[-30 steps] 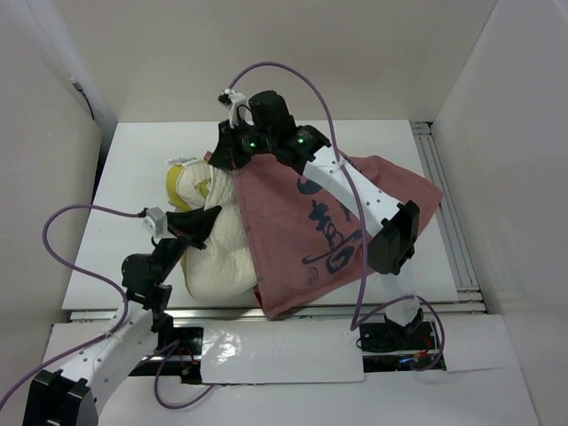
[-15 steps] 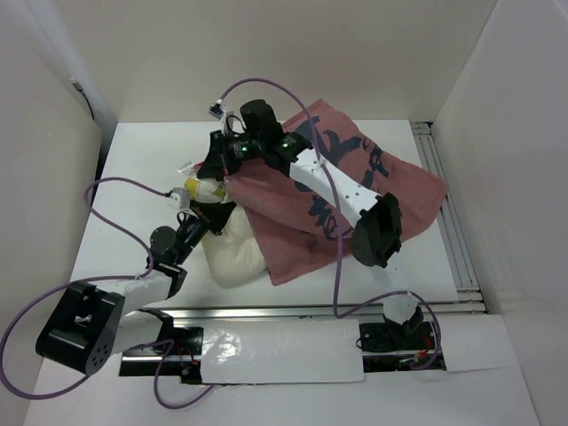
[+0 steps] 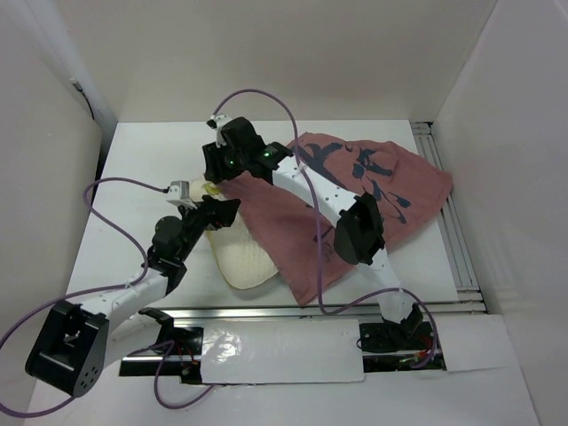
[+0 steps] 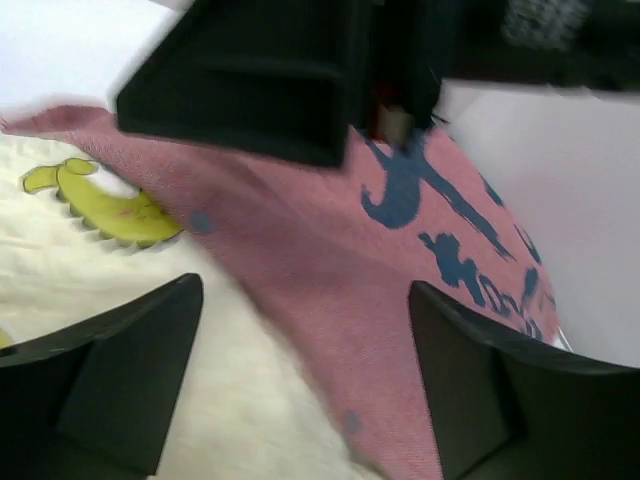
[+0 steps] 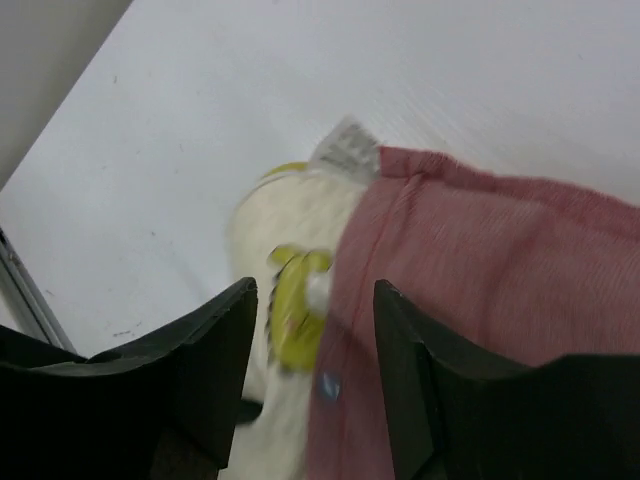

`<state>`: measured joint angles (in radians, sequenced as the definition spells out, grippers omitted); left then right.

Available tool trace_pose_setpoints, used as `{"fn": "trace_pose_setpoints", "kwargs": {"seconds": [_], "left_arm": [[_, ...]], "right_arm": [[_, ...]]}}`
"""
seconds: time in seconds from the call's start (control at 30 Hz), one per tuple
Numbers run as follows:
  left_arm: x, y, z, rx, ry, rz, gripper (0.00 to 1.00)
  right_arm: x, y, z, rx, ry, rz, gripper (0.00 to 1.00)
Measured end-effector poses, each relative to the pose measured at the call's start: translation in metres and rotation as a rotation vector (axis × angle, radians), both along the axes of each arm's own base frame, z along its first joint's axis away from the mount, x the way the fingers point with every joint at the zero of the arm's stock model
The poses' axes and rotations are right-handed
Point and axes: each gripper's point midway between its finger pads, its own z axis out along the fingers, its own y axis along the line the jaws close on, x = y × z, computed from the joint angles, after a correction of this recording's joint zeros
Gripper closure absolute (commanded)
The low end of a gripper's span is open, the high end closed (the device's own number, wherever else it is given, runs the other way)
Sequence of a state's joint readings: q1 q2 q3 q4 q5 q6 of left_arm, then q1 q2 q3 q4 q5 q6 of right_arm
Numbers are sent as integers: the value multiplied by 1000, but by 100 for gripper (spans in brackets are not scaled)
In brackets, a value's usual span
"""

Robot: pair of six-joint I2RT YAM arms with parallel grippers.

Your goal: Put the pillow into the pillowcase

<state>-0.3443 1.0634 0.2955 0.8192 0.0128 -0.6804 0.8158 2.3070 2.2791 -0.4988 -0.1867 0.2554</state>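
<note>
On the white tabletop (image 3: 133, 177), the left pincer (image 4: 300, 300) hung released, jaws wide apart, over the seam where the pillow (image 3: 238, 262) met the red cloth. The pillow lay near the front edge, only its left part bare, the rest covered by the pillowcase (image 3: 408, 191), which spread away to the right with its dull pink side up. The right pincer (image 5: 315, 290) hovered jaws parted above the case's hem beside the yellow mark (image 5: 290, 300), gripping nothing I could make out. The pillow looked light and squashy and would likely buckle, so pinching its bare corner seemed best. The limp case wanted holding by its hem.
</note>
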Motion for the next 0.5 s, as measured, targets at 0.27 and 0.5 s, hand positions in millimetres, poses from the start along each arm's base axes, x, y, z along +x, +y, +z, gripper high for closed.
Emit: {"fn": "trace_pose_setpoints", "kwargs": {"seconds": [0.27, 0.5], "left_arm": [[9, 26, 20, 65, 155, 158, 0], [-43, 31, -2, 87, 300, 102, 0]], "right_arm": [[-12, -47, 17, -92, -57, -82, 5], [-61, -125, 34, -81, -102, -196, 5]]}}
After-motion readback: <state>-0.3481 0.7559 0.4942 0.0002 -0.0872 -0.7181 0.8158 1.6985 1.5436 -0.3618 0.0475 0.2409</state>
